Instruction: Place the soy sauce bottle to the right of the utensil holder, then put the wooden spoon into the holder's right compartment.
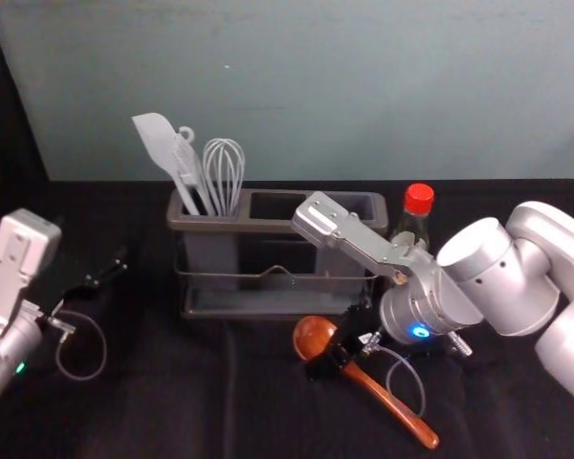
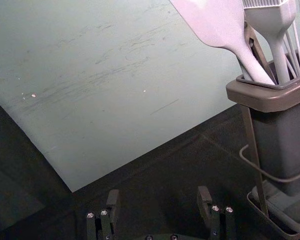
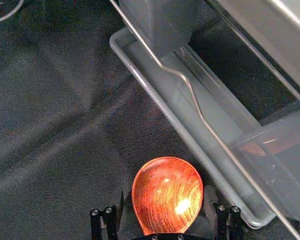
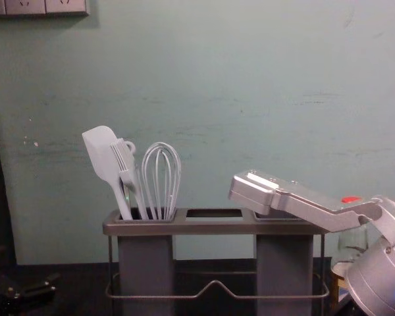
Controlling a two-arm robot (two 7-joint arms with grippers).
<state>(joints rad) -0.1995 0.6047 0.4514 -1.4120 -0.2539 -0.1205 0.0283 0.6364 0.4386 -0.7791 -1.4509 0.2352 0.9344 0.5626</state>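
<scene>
Left claw (image 2: 158, 194): idle at left, fingers apart. Utensil holder (image 1: 239, 226): upright, right compartment (image 4: 284, 273) due spoon. Wooden spoon (image 1: 392, 406): on surface (image 1: 153, 402), before holder. Right claw (image 3: 164, 196): at spoon's bowl, fingers apart either side (no grip evident). Soy sauce bottle (image 1: 418, 200): upright, right of holder; placement judged complete, spoon pickup and insertion outstanding.

Grey-green wall (image 1: 316, 86) behind black cloth (image 1: 163, 411)
Faint scuffs (image 2: 107, 75) mark the wall; sockets (image 4: 27, 7) sit high at the chest view's left.
</scene>
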